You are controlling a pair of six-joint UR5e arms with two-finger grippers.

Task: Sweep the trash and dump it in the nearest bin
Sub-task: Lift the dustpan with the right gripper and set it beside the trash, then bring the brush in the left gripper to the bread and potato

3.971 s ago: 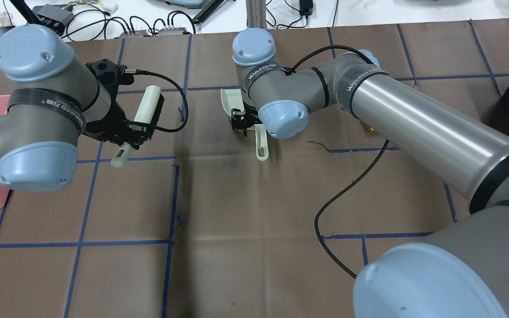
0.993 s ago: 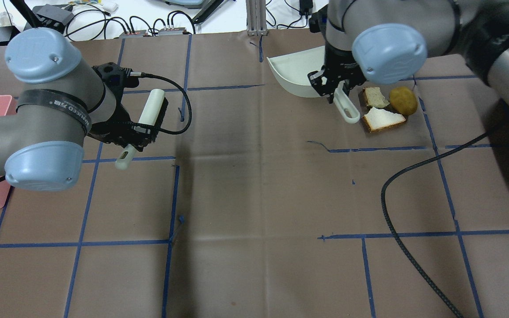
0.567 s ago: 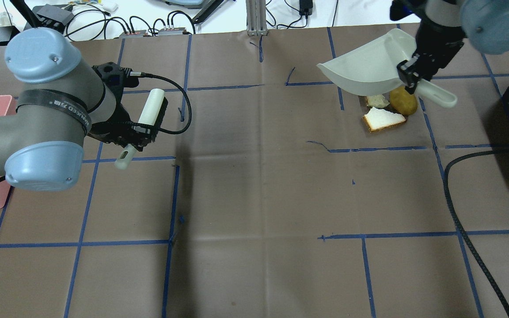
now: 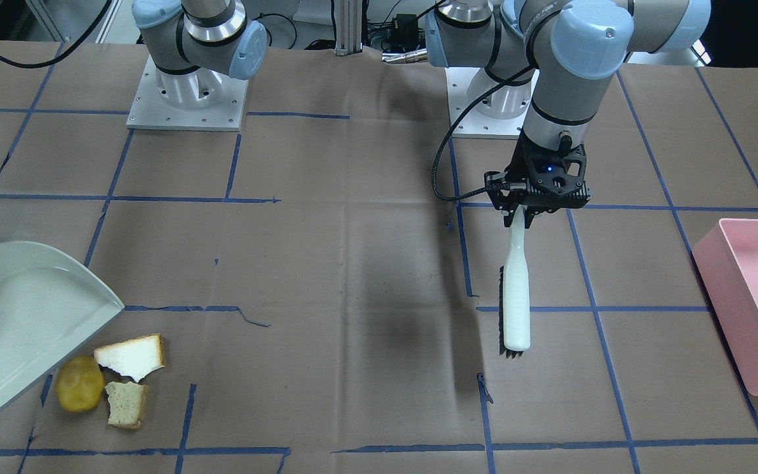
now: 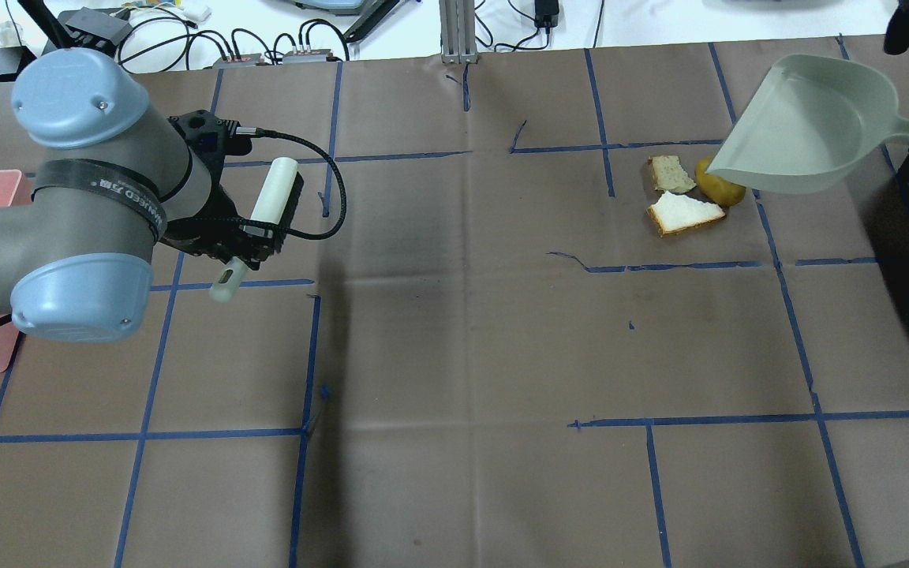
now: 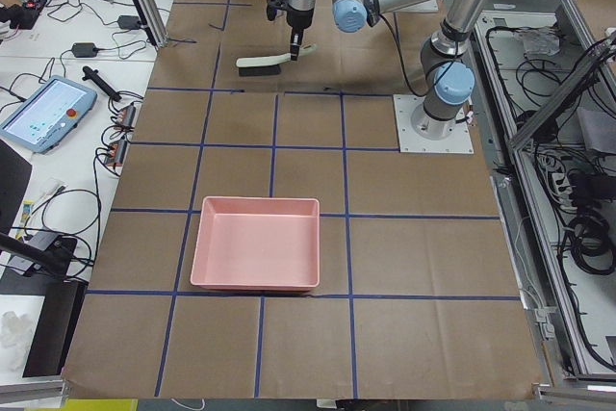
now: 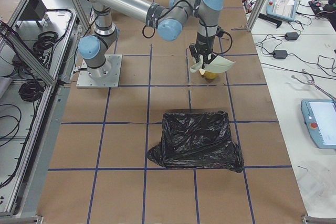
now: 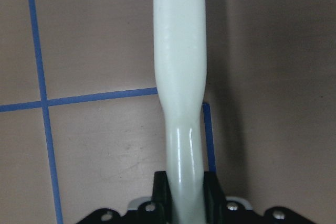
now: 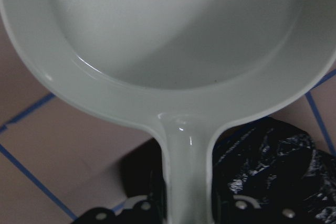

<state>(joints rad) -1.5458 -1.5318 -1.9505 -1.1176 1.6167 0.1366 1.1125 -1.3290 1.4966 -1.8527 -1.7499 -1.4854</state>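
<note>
**Six cameras, one scene**

Overhead looks forward and down from behind the robot. The front view stares back steeply, robot's base [image 4: 186, 105] at its top edge. Both catch the bread slice [image 5: 683, 213]: upper right overhead, lower left in front. End cameras look along the table [image 6: 433, 267], pink bin [image 6: 255, 243] near in one, black bag [image 7: 195, 140] in the other. Wrist cameras sit tight over brush handle [image 8: 178, 77] and dustpan [image 9: 173, 30].
</note>
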